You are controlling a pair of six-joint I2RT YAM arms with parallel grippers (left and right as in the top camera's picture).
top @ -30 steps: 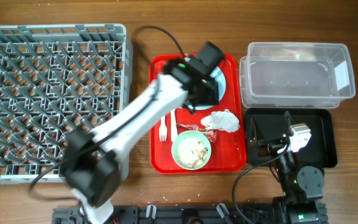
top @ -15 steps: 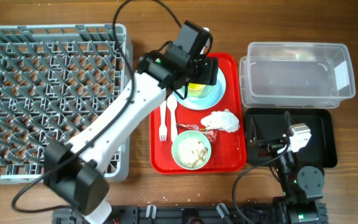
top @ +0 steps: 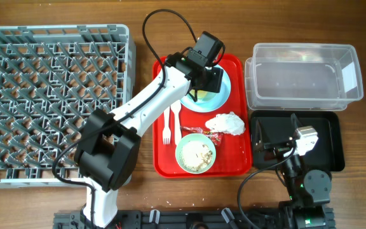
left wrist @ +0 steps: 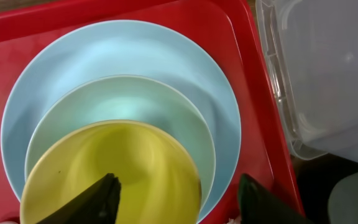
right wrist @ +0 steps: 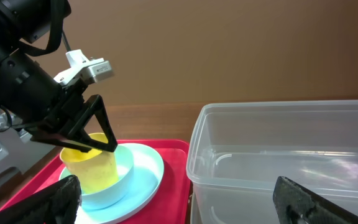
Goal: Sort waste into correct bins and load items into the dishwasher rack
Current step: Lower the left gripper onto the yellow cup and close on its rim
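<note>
The yellow cup [top: 199,93] [left wrist: 110,168] [right wrist: 91,169] stands in a shallow pale dish on the light-blue plate [top: 221,99] [left wrist: 219,93] [right wrist: 151,174], at the back of the red tray. My left gripper [top: 203,79] [left wrist: 179,199] [right wrist: 89,147] is open right above the cup. One finger is over its inside and the other is outside its rim. The green bowl [top: 182,145] holds rice-like crumbs. The white napkin [top: 227,123] and red wrapper [top: 216,135] lie beside it, and the fork [top: 166,130] and spoon [top: 177,119] lie to their left. My right gripper [top: 276,150] [right wrist: 179,208] is open and empty.
The grey dishwasher rack [top: 49,95] fills the left side. The clear tub [top: 304,76] [left wrist: 328,74] [right wrist: 291,155] stands at the back right. The black tray [top: 328,127] lies in front of it, under my right gripper. The red tray [top: 234,166] holds the tableware.
My left arm has swung and its gripper has come down over the yellow cup. The right arm has not moved.
</note>
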